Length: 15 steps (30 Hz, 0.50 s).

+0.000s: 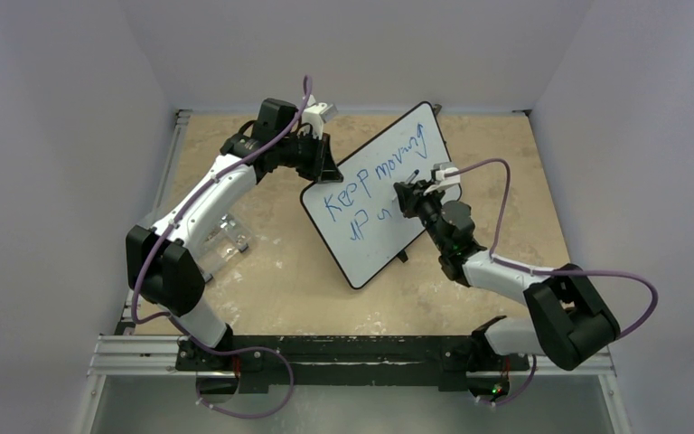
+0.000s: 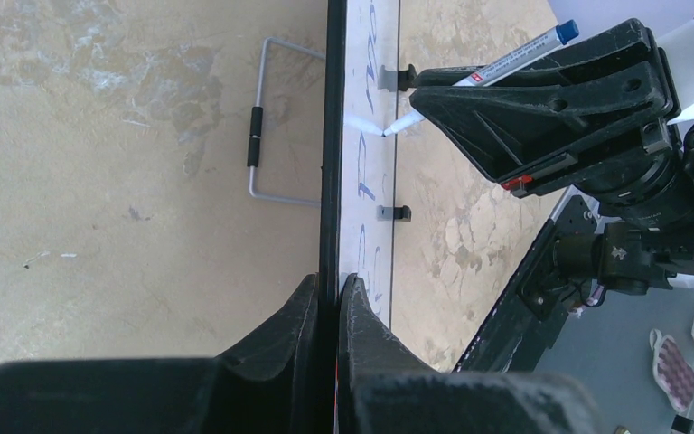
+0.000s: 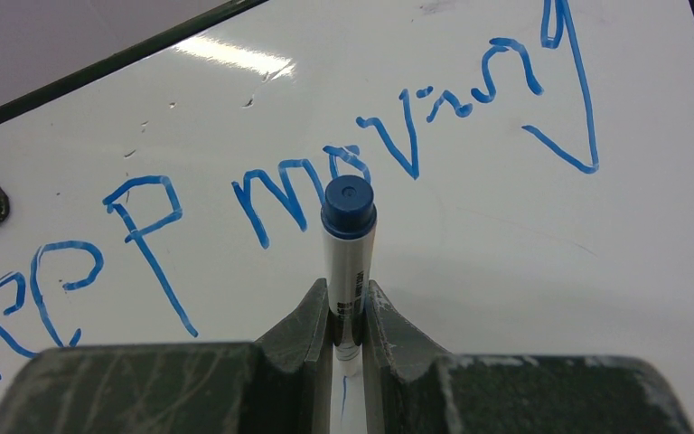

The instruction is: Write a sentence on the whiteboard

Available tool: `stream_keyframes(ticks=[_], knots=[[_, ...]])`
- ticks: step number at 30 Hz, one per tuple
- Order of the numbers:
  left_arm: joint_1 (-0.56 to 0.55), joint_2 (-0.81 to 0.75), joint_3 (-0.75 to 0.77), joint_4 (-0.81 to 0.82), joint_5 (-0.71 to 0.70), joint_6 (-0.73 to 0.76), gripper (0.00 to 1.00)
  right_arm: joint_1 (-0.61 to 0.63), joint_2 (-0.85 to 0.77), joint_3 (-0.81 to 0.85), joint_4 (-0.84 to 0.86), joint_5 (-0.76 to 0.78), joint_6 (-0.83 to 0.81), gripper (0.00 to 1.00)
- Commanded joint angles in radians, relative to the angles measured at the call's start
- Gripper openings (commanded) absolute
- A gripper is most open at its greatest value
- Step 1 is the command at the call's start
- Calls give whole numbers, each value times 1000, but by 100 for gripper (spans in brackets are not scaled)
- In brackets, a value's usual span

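Tan mottled bench (image 1: 280, 280) fills the floor of a white-walled booth. Nearest, reaching in from 4 o'clock, the right fingers (image 3: 312, 316) pinch a blue-capped marker (image 3: 348, 244) around its barrel, cap toward the wrist. The left wrist view shows its tip touching the board face. The whiteboard (image 1: 389, 244) sits mid-bench, its long axis running from 7 to 1 o'clock and its face tipped up toward the right arm. On it the sentence (image 1: 375, 176) reads "Keep moving" in blue, with a short second line begun beneath; those letters are too loose to read. Farthest, at the board's 10 o'clock rim, the left fingers (image 2: 303, 303) are pressed together on the black edge, bracing it.

Judging by this, the writing step is under way on line two. The next stroke calls for light, even tip pressure and travel toward 1 o'clock, while the left grip holds the board steady.
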Motion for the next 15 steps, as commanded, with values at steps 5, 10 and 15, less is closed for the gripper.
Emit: stream_keyframes(ticks=[5,10,15], knots=[[1,-10,-1,-68,-199,73,0,-6,29,32,18,-30,7,0],[1,1,6,-81,-217,74,0,-7,-34,46,-82,-32,9,0],[1,11,15,-90,-219,76,0,-27,-160,60,-226,2,12,0]])
